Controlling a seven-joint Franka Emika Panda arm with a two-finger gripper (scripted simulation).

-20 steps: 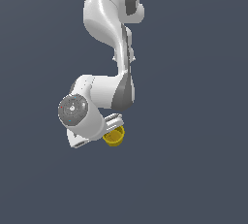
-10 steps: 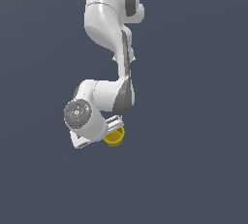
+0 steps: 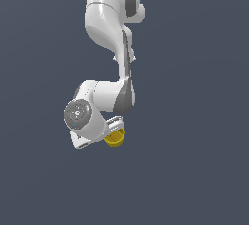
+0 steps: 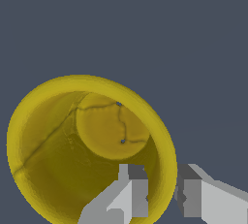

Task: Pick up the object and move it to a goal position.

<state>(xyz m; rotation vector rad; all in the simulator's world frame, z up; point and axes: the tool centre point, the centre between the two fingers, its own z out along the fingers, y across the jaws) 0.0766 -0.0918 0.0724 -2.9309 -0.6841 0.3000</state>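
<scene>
Since the earlier frame, the arm has shifted slightly toward the exterior view's right and a touch lower.

Exterior view: the yellow cup hangs under the white gripper, against plain dark background. No writing is legible.

Wrist view: the cup is hollow and holds nothing; thin crack-like lines mark its inside. One finger sits inside the rim, the other outside, pinching the wall.

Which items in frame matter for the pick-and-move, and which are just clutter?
Task items:
- small yellow round-rimmed cup
- white gripper, one finger inside the cup, one outside, pinching the wall

Clutter:
- nothing else in view; only the plain dark background.
</scene>
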